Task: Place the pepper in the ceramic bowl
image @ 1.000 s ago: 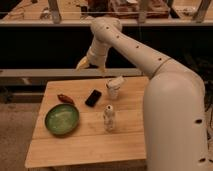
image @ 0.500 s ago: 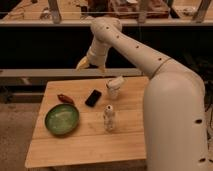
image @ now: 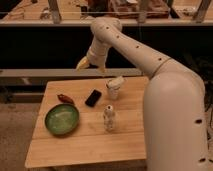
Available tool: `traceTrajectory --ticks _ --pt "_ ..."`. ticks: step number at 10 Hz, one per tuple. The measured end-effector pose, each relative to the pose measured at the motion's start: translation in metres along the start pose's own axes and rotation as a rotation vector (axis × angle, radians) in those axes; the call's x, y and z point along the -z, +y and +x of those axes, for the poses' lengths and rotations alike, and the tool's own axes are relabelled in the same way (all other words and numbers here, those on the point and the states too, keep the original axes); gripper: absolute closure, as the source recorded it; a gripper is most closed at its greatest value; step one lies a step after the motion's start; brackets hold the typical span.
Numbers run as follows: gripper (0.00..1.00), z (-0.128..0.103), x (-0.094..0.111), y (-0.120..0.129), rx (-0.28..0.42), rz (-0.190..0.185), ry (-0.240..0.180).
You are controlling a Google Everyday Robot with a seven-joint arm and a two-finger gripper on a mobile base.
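The small dark red pepper (image: 65, 98) lies on the wooden table (image: 85, 142) near its left edge, just behind the green ceramic bowl (image: 62, 119). The bowl sits at the table's left front and looks empty. My gripper (image: 85, 63) hangs at the end of the white arm, above and behind the table's back edge, up and to the right of the pepper and well clear of it. It holds nothing that I can see.
A black phone-like slab (image: 93, 97) lies right of the pepper. A white cup (image: 114, 89) stands tilted at the back middle. A small white bottle (image: 109, 119) stands mid-table. My big white arm (image: 170, 115) covers the table's right side.
The gripper has stayed where it was. The objects on the table have not moved.
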Motion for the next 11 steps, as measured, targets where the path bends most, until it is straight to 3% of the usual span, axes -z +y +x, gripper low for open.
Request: traceTrajectory --ticks 2,4,7,11 --pt "0.2 0.0 -0.004 -0.001 0.012 -0.013 0.005" --pt "0.2 -0.004 -0.032 -0.026 0.098 -0.065 0.01" --pt "0.2 -0.006 -0.057 -0.062 0.147 -0.098 0.011" --pt "0.2 -0.007 -0.086 -0.051 0.17 -0.108 0.007"
